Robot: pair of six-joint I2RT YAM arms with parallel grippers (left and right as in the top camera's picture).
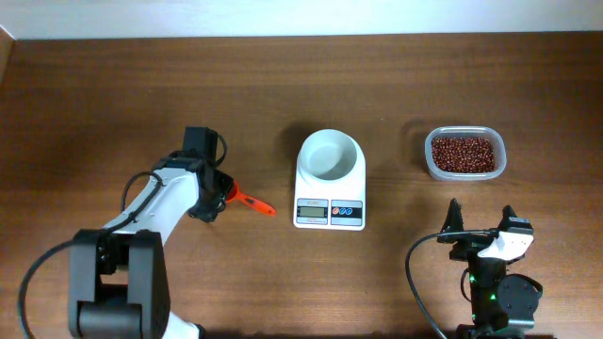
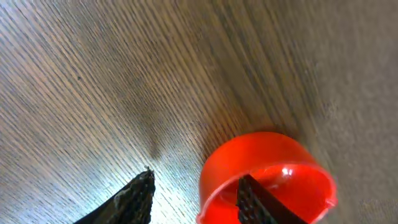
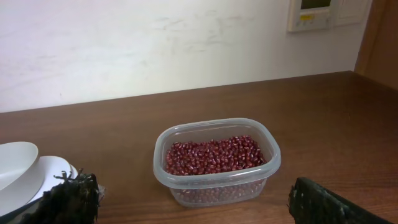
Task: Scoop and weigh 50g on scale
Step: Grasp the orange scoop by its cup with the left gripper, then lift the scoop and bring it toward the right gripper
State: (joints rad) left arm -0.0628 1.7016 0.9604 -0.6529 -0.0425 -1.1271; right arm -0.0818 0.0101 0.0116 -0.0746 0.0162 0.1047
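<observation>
Red scoop (image 2: 267,180) lies on the counter (image 2: 93,74), the left end effector (image 2: 196,180) straddling its cup wall, jaws apart, not yet clamped. Picking up the tool seems the step in hand. Beans (image 1: 463,153) sit in their tub (image 1: 464,176), right of the scale (image 1: 330,193), its bowl (image 1: 330,153) empty. The right end effector (image 1: 480,221) hangs spread wide. Next: pinch firmly, lift level.

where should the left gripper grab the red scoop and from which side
Probably the cup wall, from above: the scoop sits open side up, so its rim stands clear for one finger inside, one outside, as the left gripper straddles it. The handle lies low on the table.
</observation>
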